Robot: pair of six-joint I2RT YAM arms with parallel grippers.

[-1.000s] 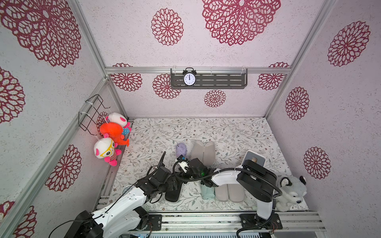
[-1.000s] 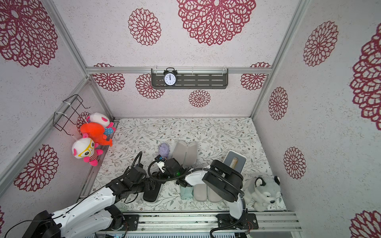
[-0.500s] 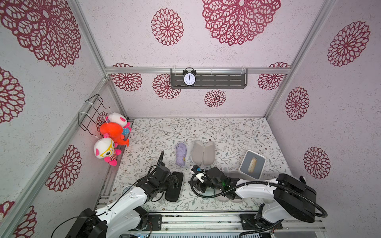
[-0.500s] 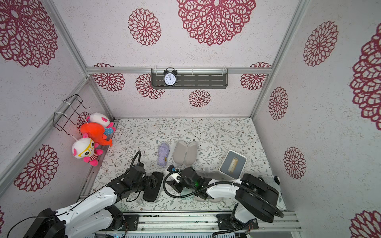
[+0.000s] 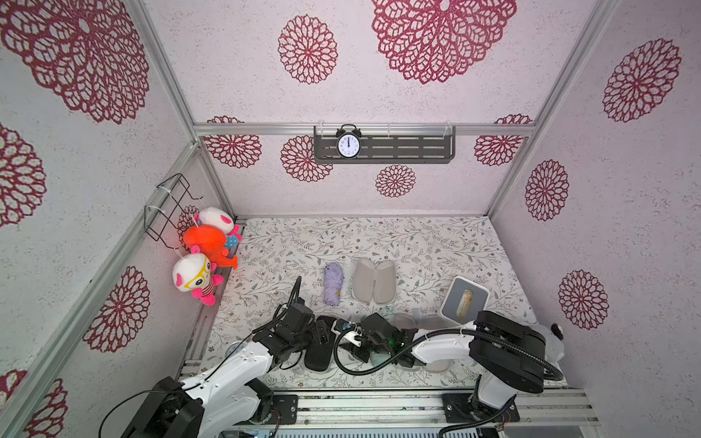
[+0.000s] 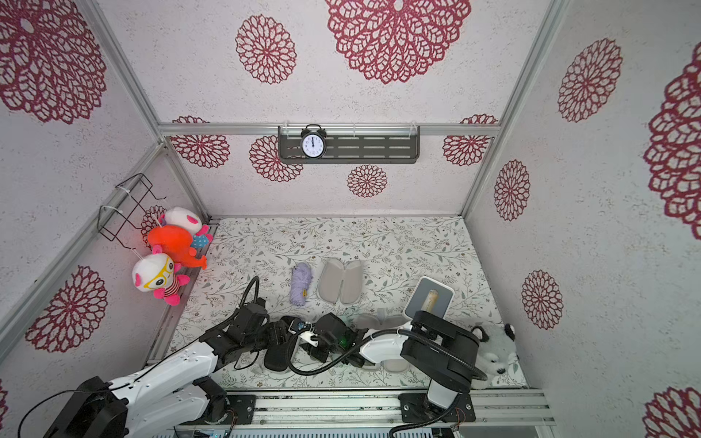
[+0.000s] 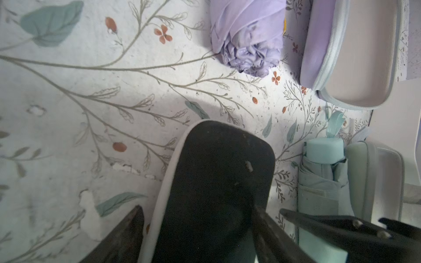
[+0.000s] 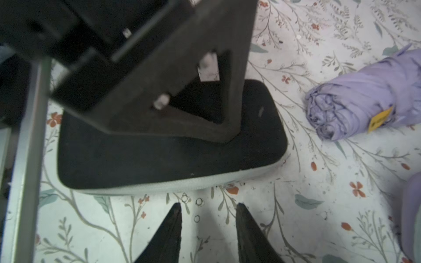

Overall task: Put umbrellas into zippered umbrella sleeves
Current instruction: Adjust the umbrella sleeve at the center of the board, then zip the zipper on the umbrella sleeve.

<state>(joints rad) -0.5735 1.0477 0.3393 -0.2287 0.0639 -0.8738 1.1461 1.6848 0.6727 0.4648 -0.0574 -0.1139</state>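
A shut black sleeve [image 7: 216, 177] with a pale zip rim lies near the table's front. My left gripper [image 7: 198, 206] is open around the black sleeve, one finger on each long side. Beside the sleeve's rim my right gripper [image 8: 207, 205] hovers low over the table, open, with only the patterned tablecloth between its fingers. The lilac umbrella [image 5: 333, 282] lies behind, next to the open lilac sleeve [image 5: 373, 280] showing grey lining. A mint umbrella [image 7: 323, 182] rests against the open mint sleeve [image 7: 373, 182], which the right arm largely hides in both top views.
A white box [image 5: 464, 301] with a grey top stands at the right. A grey plush animal [image 6: 493, 349] sits in the front right corner. Plush toys [image 5: 205, 242] hang on the left wall. The back wall holds a shelf with a clock [image 5: 348, 146].
My right gripper has come down from near the lilac umbrella to the black sleeve's side, and its jaws have narrowed. The left gripper stays around the black sleeve.
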